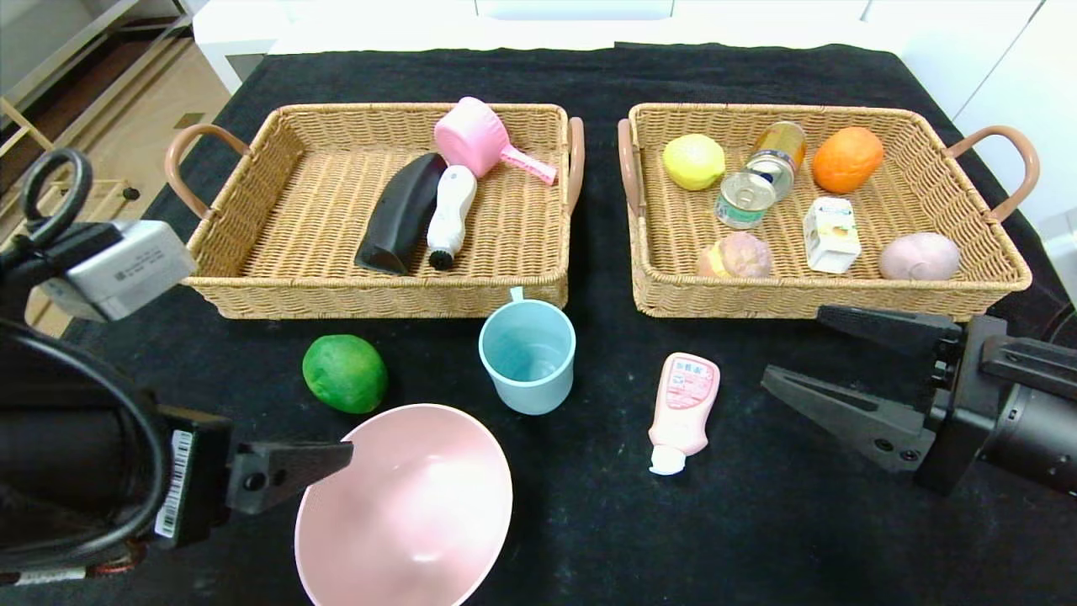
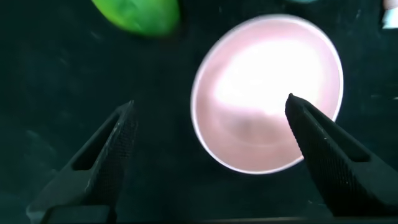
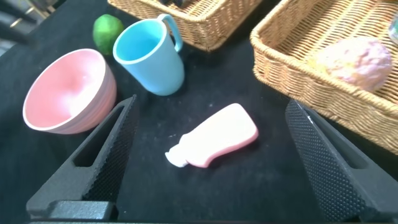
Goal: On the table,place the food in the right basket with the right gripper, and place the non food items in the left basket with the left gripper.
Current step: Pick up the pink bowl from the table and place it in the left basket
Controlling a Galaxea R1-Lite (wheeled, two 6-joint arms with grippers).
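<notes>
Sorting scene seen from the robot's side, left to right. The left gripper (image 1: pixel 324 497) hovers low at the table's near left, fingers spread wide; the pink bowl (image 1: pixel 404 507) sits directly beneath it, one finger (image 2: pixel 329 149) reaching over the bowl's hollow and the other (image 2: pixel 102 158) outside its rim, apparently to pinch the wall, since the bowl is a non-food item. The green fruit (image 1: pixel 345 373) lies at about 11 o'clock from the bowl, apart from it. The left basket (image 1: pixel 252 278) already holds a black item, a white brush and a pink scoop. The blue cup (image 1: pixel 527 357) stands upright just in front of that basket. The pink bottle (image 1: pixel 683 411) lies on its side at 4 o'clock from the cup. The right basket (image 1: pixel 841 296) holds fruit, cans and a carton. The right gripper (image 1: pixel 791 349) hangs at 3 o'clock from the bottle, fingers apart and empty; the bottle lies between and ahead of them, untouched.
</notes>
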